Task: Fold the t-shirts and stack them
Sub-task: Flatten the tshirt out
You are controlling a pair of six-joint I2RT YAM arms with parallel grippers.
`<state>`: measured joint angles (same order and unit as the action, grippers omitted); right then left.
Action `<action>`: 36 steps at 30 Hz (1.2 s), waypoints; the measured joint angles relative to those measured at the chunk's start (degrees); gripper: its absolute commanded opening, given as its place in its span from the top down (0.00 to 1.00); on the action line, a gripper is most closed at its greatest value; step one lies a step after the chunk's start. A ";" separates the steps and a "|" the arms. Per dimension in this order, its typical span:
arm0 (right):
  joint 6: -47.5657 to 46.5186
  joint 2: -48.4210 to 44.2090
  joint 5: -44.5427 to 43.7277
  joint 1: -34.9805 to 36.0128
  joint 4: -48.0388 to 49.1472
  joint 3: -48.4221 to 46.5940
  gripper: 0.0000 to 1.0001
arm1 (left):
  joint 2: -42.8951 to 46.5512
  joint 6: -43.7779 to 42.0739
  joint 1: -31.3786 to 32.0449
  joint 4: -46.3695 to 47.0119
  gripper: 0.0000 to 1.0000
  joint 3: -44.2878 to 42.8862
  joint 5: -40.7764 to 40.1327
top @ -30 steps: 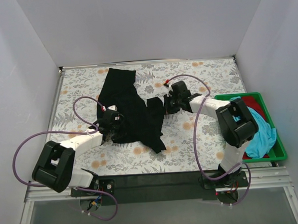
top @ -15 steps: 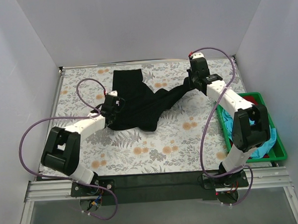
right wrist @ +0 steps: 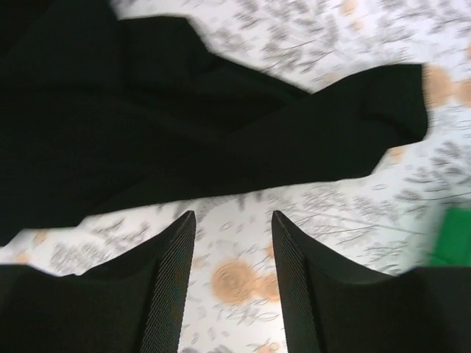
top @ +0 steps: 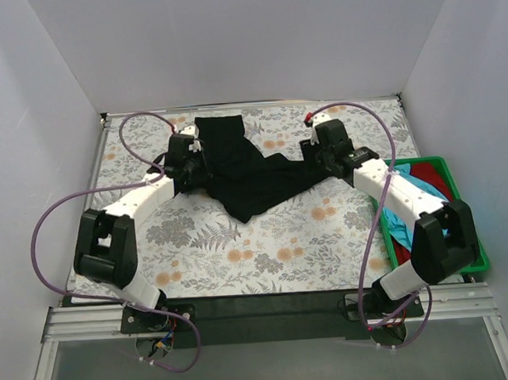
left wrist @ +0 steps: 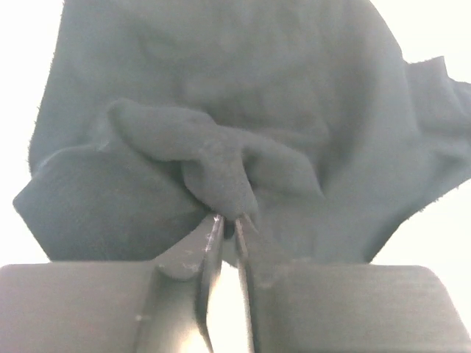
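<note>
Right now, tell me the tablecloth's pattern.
The tablecloth: grey leaves, orange flowers on white; best in top external view.

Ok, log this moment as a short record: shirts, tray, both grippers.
black t-shirt: spread loosely and unfolded on the far half of the table
left gripper: shut on a fold of the black t-shirt
right gripper: open, empty, black cloth lying just ahead of it
green tray: at the table's right, holding the turquoise t-shirt and red t-shirt
stack: not started
</note>
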<state>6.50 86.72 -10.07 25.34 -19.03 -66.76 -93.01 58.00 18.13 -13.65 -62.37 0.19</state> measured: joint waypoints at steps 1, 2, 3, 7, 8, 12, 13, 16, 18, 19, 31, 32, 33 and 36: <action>0.39 -1.46 1.81 0.76 0.20 1.73 0.52 | 1.57 1.31 0.02 0.33 0.79 1.90 1.07; 0.74 -2.84 3.43 1.18 0.85 3.54 0.52 | 3.87 2.95 0.04 0.66 0.75 4.83 2.32; 1.07 -4.02 4.74 1.31 1.09 5.16 0.52 | 6.62 4.92 0.07 0.31 0.68 8.20 3.58; 2.16 -7.10 7.30 1.18 1.62 10.05 0.52 | 12.79 12.26 0.39 -2.40 0.68 16.61 5.05; 2.34 -7.67 7.65 1.07 1.75 10.99 0.52 | 13.44 14.23 0.46 -3.02 0.68 17.81 5.16; 2.78 -9.01 8.48 1.01 2.86 13.77 0.51 | 14.82 21.88 1.09 -3.52 0.67 21.09 5.64; 2.78 -9.07 8.57 0.98 2.99 14.16 0.51 | 14.93 23.91 1.33 -3.48 0.66 21.77 5.84; 2.78 -9.11 8.59 0.98 3.58 14.69 0.51 | 14.84 29.42 3.21 -2.54 0.64 23.15 5.86; 2.78 -9.14 8.57 0.98 4.15 14.95 0.51 | 14.36 32.50 4.63 -1.05 0.64 23.76 5.81; 2.78 -9.14 8.52 0.98 4.35 15.08 0.51 | 13.86 33.86 5.22 -0.13 0.64 23.91 5.81; 3.67 -9.03 7.04 -0.72 6.27 15.13 0.51 | 4.24 41.33 8.87 8.04 0.68 22.86 4.66; 3.89 -8.92 7.06 -1.03 6.54 15.13 0.51 | 4.15 41.51 8.96 8.35 0.68 22.86 4.48; 4.13 -8.66 7.08 -1.40 6.91 15.13 0.51 | 4.09 41.59 9.05 8.57 0.68 22.86 4.26; 5.05 -7.41 7.28 -2.54 7.69 15.13 0.51 | 3.69 42.10 9.25 9.46 0.76 22.86 3.82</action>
<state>11.55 79.31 -2.79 22.81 -11.33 -51.64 -89.32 100.09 27.38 -4.19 -39.51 4.01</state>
